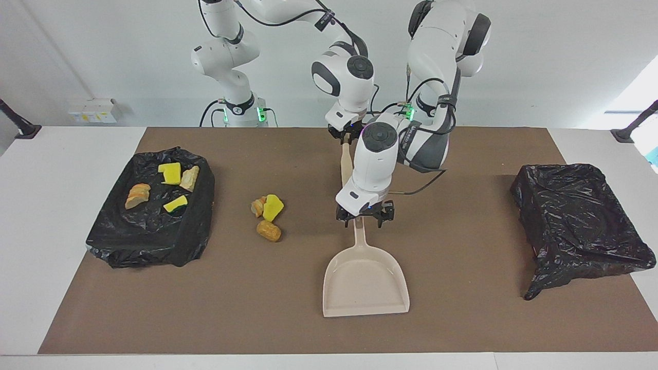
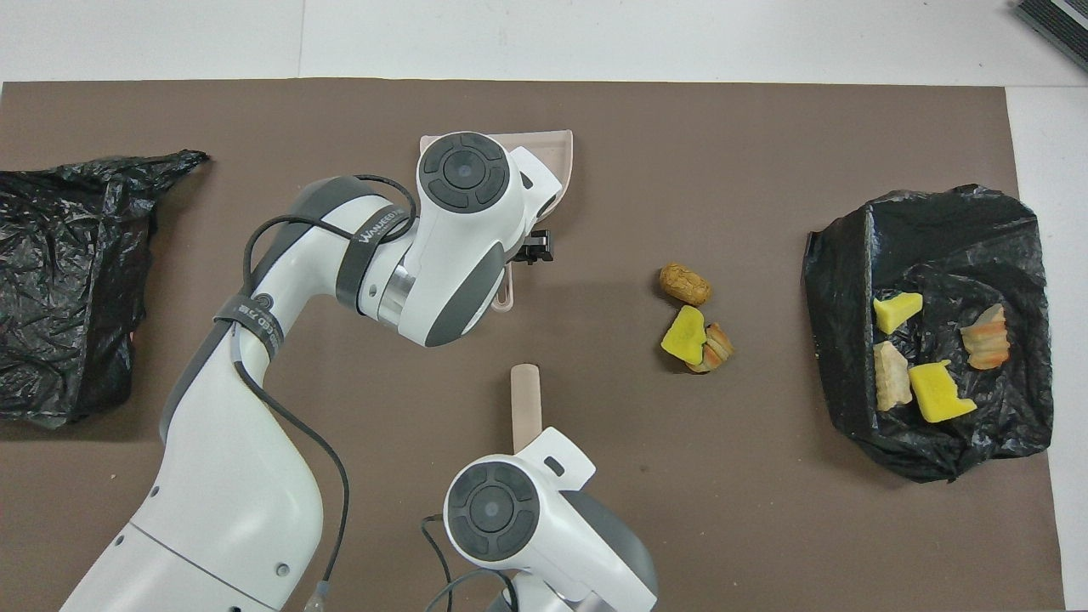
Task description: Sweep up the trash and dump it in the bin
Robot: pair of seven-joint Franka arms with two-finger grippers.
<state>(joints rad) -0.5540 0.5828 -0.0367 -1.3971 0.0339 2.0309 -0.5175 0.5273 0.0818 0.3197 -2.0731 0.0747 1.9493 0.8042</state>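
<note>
Three trash bits lie together on the brown mat: a yellow piece (image 1: 273, 207) (image 2: 684, 334), an orange one (image 1: 257, 206) and a tan lump (image 1: 269, 230) (image 2: 685, 284). The beige dustpan (image 1: 366, 280) (image 2: 559, 153) lies flat with its handle pointing toward the robots. My left gripper (image 1: 364, 218) is low over that handle, open, a finger on each side. Nearer the robots, my right gripper (image 1: 348, 134) is shut on the top of the beige brush (image 1: 344, 167) (image 2: 525, 399). The left arm hides the bristles. Several more trash bits lie in the black-lined bin (image 1: 149, 231) (image 2: 850, 255).
That bin stands at the right arm's end of the table. A second black-lined bin (image 1: 576, 221) (image 2: 59, 280) stands at the left arm's end. The brown mat (image 1: 462, 318) covers the middle of the white table.
</note>
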